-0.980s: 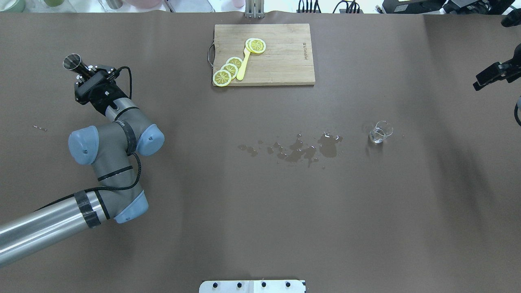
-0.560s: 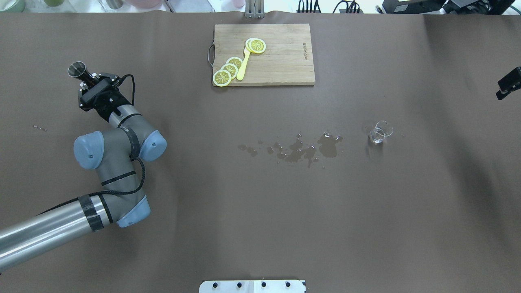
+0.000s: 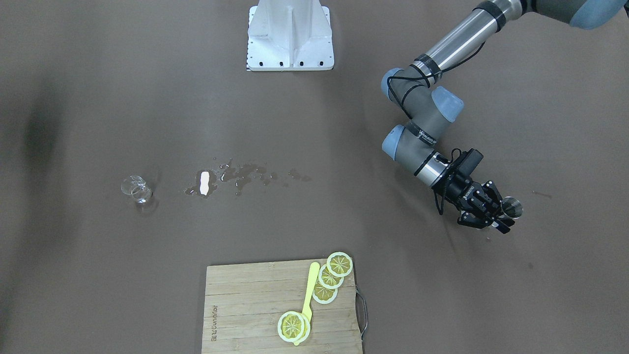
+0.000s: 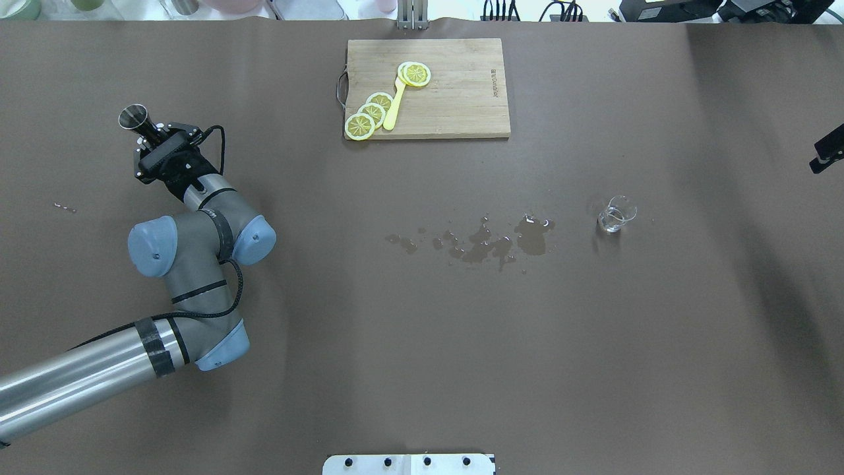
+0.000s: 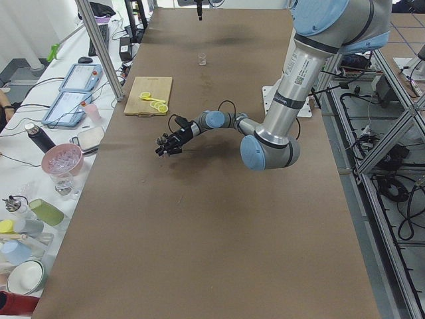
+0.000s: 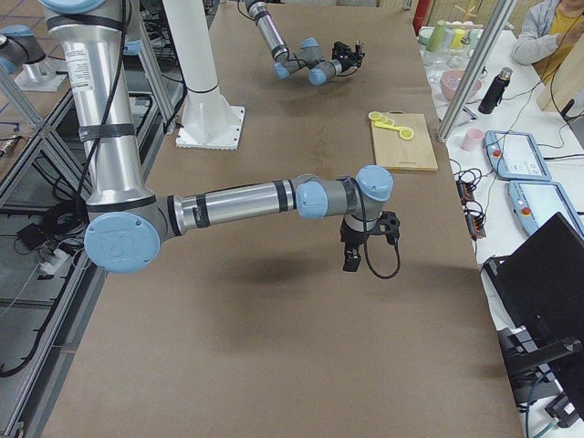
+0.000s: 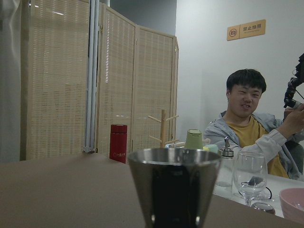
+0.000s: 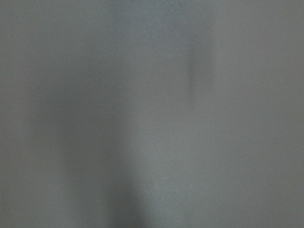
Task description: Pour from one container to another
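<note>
Brown table covering (image 4: 395, 343), wide — the left gripper (image 4: 146, 134) clamps a small shiny steel cup (image 4: 134, 117) upright at far left. Best carried level to the little clear glass beaker (image 4: 617, 215) well right, over the wet spill (image 4: 491, 243); a wooden cutting board (image 4: 461, 99) lies far. The right gripper (image 4: 827, 150) is open.

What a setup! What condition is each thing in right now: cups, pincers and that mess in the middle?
Metal cup: upright, gripped.
Left pincer: shut on the metal cup.
Right pincer: open.
Glass beaker: upright, standing free, a little clear liquid inside.
Spill: wet patches on the table.
Lemon slices: flat on the cutting board.
</note>
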Controlling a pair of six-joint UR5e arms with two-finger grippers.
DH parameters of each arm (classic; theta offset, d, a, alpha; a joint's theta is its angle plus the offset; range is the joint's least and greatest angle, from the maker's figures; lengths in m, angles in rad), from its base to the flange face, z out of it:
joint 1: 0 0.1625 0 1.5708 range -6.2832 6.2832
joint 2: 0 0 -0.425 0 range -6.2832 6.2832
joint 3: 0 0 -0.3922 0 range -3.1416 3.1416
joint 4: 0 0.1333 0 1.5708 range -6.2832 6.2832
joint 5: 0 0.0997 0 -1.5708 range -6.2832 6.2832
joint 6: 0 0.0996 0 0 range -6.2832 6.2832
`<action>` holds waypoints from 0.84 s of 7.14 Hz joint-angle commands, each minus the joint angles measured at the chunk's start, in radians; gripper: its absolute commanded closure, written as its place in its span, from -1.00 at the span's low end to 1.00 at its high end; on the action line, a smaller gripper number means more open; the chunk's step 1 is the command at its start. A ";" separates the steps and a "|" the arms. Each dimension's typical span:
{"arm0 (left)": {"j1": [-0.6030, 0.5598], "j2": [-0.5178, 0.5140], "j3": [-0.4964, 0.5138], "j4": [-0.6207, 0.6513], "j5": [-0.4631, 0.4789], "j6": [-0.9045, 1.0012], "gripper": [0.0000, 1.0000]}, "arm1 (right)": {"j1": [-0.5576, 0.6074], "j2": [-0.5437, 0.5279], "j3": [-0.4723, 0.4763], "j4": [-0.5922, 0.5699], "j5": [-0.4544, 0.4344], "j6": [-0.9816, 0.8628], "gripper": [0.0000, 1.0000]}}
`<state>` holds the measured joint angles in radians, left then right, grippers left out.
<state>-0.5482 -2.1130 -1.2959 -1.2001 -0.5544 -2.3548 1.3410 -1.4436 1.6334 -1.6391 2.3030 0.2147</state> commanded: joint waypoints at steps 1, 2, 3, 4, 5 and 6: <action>0.008 -0.008 0.015 0.001 0.001 0.000 1.00 | 0.004 -0.017 0.000 0.001 0.001 0.000 -1.00; 0.010 -0.018 0.039 0.002 0.001 0.000 1.00 | 0.004 -0.018 0.002 0.001 0.001 0.002 -1.00; 0.013 -0.021 0.050 0.001 0.001 0.000 1.00 | 0.003 -0.017 -0.001 0.001 -0.001 0.002 -1.00; 0.016 -0.024 0.056 0.002 0.001 0.000 1.00 | 0.003 -0.017 0.003 0.001 0.001 0.000 -1.00; 0.017 -0.024 0.056 0.002 0.002 0.000 1.00 | 0.004 -0.018 0.006 0.001 0.003 0.000 -1.00; 0.019 -0.024 0.058 0.002 0.005 0.000 1.00 | 0.004 -0.017 0.003 0.001 0.000 0.000 -1.00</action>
<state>-0.5314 -2.1361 -1.2405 -1.1982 -0.5520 -2.3547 1.3447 -1.4610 1.6375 -1.6383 2.3042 0.2150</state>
